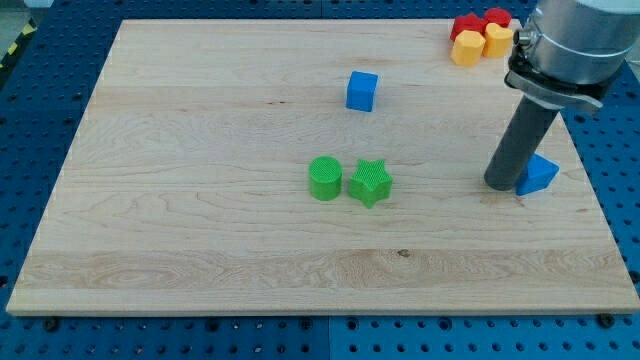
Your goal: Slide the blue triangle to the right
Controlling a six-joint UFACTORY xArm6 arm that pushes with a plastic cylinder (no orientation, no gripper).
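Nearest the lens, the green star [370, 183] and the green cylinder [324, 179] sit just beside each other at the middle of the wooden board [200, 150], well apart from the work. Over at three o'clock from them, close to the board's right edge, my tip [503, 186] rests on the wood at the nine o'clock side of the blue triangle [538, 174], touching it or very nearly so; the rod partly covers the block, so I cannot tell which. I carry no claw: the arm ends in a plain dark rod that neither opens nor closes and has hold of nothing. A blue cube [362, 90] stands alone toward twelve o'clock from the green pair, and two red blocks [481, 22] and two yellow blocks [483, 42] huddle together in the board's far corner at one o'clock. As I judge it, the push toward three o'clock is set up or in hand, and the margin is thin. Little board is left on that side, so a long stroke could send the blue triangle over the edge onto the blue pegboard [610, 130]. A slanted face is also a poor thing to push: contact off centre would likely spin the block, or let it slip past toward five o'clock.
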